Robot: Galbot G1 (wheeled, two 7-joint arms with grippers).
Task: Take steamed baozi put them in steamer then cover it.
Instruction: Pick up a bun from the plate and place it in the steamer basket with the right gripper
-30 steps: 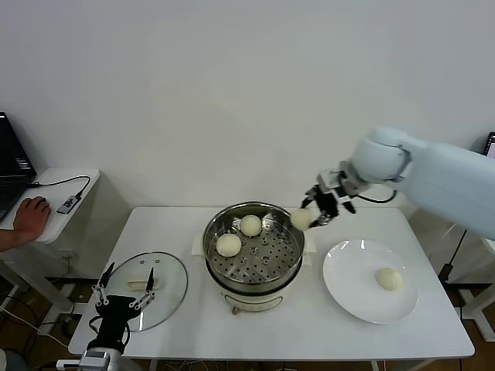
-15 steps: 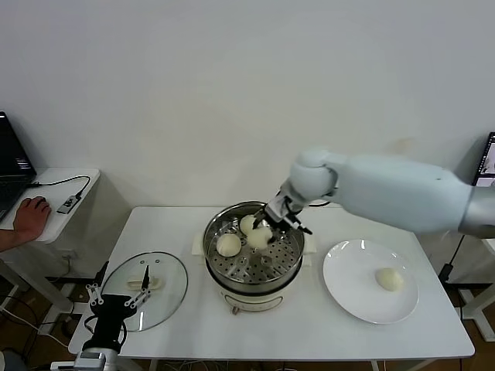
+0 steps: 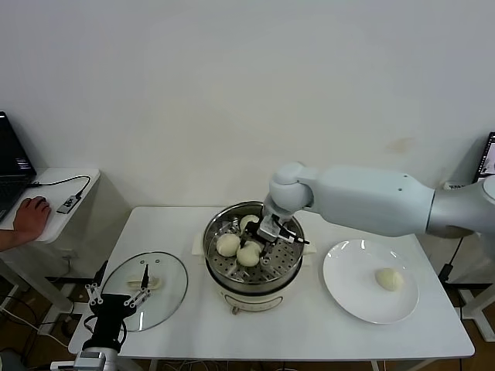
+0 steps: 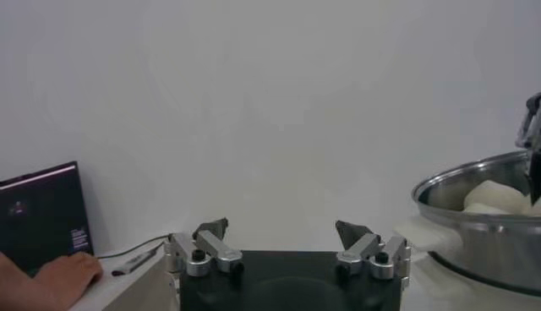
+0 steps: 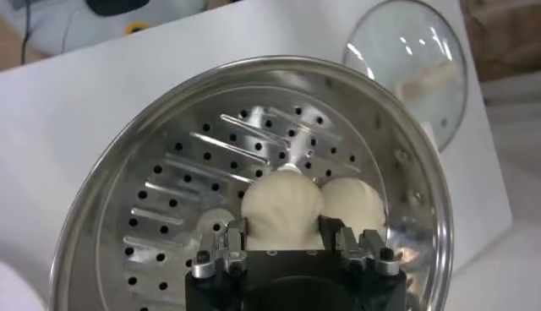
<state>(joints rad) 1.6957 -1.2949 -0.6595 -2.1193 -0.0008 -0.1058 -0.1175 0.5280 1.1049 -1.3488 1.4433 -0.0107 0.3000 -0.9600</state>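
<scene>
At frame centre you see the right end effector (image 3: pixel 255 249) clamped on a baozi (image 5: pixel 281 211) inside the steamer (image 3: pixel 220 270); the left end effector (image 4: pixel 287 239), lower left, stands spread wide.

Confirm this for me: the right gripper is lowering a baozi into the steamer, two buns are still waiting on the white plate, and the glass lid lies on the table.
One detail is off: the white plate holds just one baozi, not two, as the head view shows. The rest stands: the right gripper holds a baozi inside the steamer, and the glass lid lies on the table.
</scene>
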